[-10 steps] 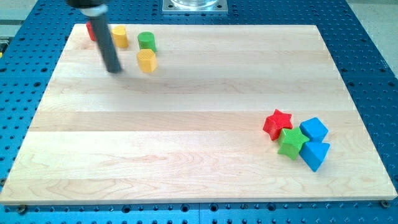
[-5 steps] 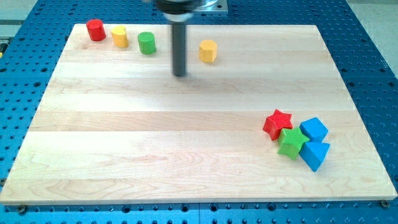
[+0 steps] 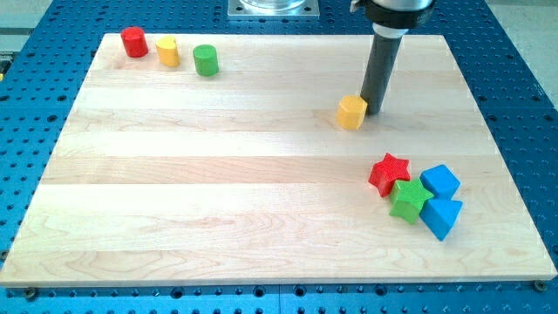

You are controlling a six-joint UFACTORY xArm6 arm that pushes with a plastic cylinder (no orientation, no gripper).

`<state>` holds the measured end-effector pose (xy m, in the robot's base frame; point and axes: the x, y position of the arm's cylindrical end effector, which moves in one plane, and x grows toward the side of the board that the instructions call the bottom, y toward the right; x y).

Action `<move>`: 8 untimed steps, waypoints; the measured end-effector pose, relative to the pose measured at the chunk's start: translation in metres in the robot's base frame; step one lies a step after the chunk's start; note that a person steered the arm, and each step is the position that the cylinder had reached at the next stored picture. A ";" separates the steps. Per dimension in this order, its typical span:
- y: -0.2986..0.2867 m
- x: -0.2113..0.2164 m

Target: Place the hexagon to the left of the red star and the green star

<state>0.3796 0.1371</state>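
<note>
dark rod upright, my tip (image 3: 374, 112) on board

Far off to the view's left of me, a red cylinder (image 3: 133, 41), a yellow cylinder (image 3: 167, 51) and a green cylinder (image 3: 205, 60) are standing in a row; below me, a blue cube (image 3: 439, 181) and blue wedge-like block (image 3: 441, 216) are sitting together on the wooden board (image 3: 218, 201)

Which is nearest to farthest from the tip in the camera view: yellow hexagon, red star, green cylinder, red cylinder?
Measured from my tip:
1. Yellow hexagon, right beside it on the view's left.
2. Red star, below, toward the view's bottom right.
3. Green cylinder, up at the view's top left.
4. Red cylinder, far top-left corner.
</note>
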 end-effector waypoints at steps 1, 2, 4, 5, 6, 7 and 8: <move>-0.022 -0.014; -0.053 -0.019; -0.033 0.084; -0.091 0.088; -0.037 0.106; -0.038 0.113; -0.174 0.101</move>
